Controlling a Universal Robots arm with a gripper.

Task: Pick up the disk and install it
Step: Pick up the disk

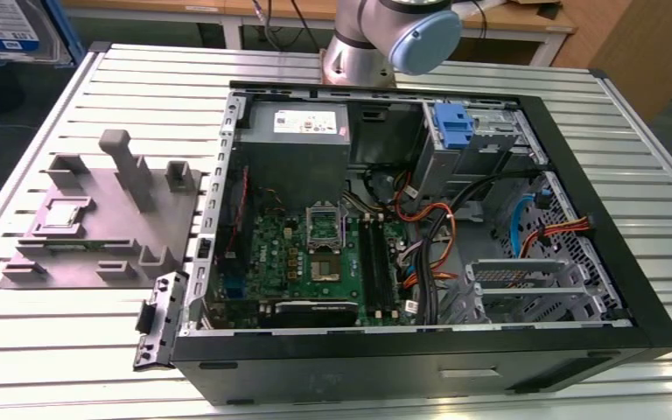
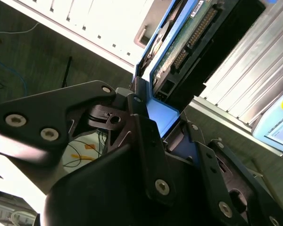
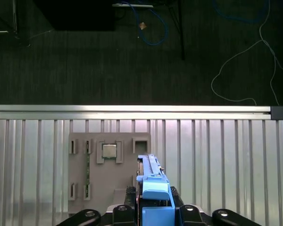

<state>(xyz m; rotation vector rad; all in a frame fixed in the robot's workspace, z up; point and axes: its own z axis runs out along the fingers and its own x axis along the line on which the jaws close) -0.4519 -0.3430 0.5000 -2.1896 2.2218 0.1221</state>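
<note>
Silver arm (image 1: 352, 48), blue cap (image 1: 426, 39), blk screwed jaws

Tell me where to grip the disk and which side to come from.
Pinch the disk across its two broad flat faces at the blue-bracketed end, coming in edge-on from that end; it is thin, so the faces likely give parallel seats. The end effector grips it so.

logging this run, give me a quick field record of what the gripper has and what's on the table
gripper: shut on the disk, raised clear of the table
disk: held edge-on, blue rails, circuit-board side visible in the second wrist view
grey fixture: on the table, at the exterior view's left of the computer case
computer case: open, lying on the table
</note>
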